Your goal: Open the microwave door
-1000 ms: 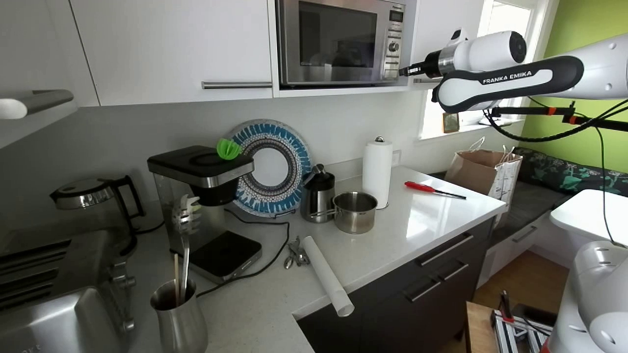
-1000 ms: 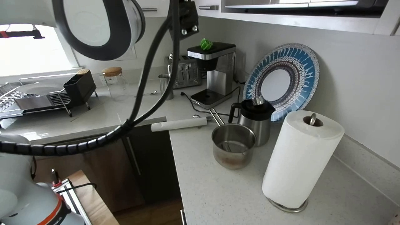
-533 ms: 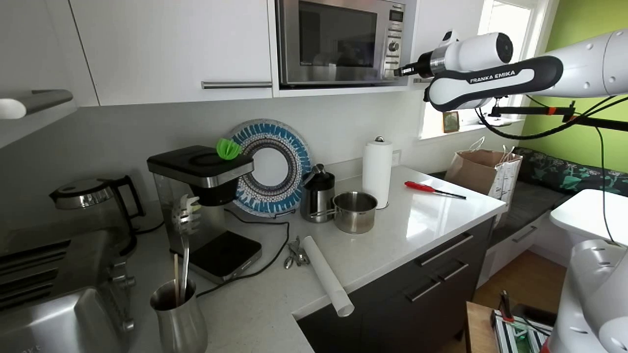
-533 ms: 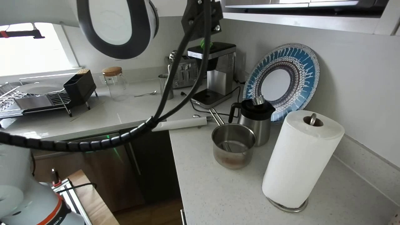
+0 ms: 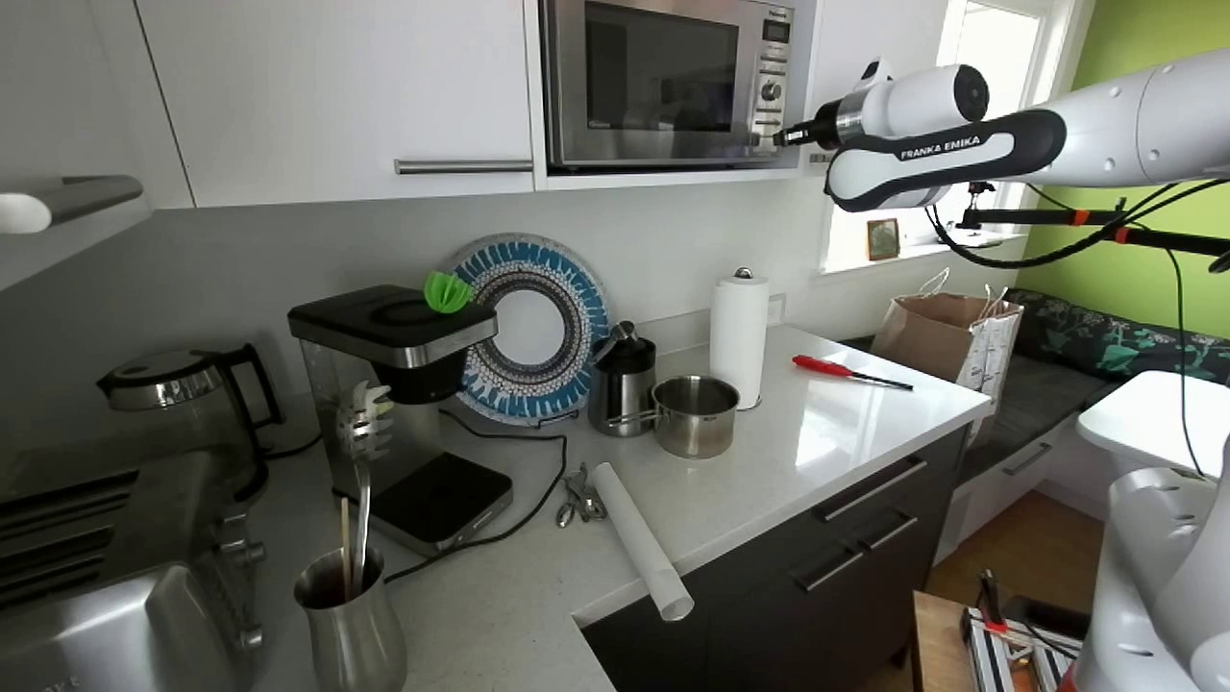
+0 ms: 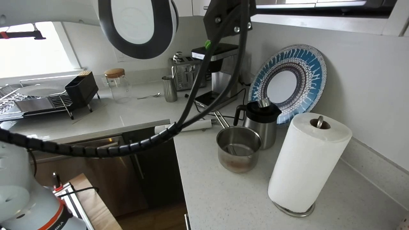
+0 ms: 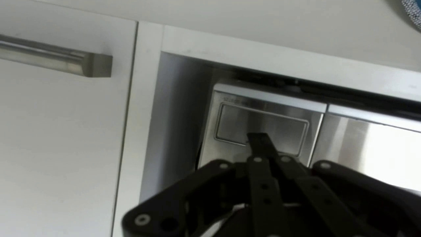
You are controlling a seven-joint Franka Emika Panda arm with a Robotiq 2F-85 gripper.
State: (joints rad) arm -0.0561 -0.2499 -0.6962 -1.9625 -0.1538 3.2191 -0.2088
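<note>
The silver microwave (image 5: 772, 60) sits in a white cabinet niche in an exterior view. Its door (image 5: 663, 72) with the dark window is shut. The control strip lies beside the door. In the wrist view the control strip (image 7: 227, 151) shows a large rectangular button (image 7: 273, 126), with the door's edge (image 7: 348, 138) to its right. My gripper (image 5: 780, 139) is shut and empty at the lower part of the control strip. In the wrist view the closed fingertips (image 7: 258, 135) overlap the button's edge; I cannot tell whether they touch it. The microwave's underside (image 6: 313, 12) shows in an exterior view.
A white cabinet door with a metal handle (image 7: 56, 57) is beside the niche. The niche's white bottom ledge (image 7: 263, 56) borders the microwave. Below, the counter holds a paper towel roll (image 5: 740, 341), a pot (image 5: 696, 418) and a coffee maker (image 5: 394, 327). A black cable (image 6: 153, 139) hangs from the arm.
The arm has moved toward the microwave. The gripper tip has shifted slightly left over the lower control strip in an exterior view. The microwave door has not moved.
</note>
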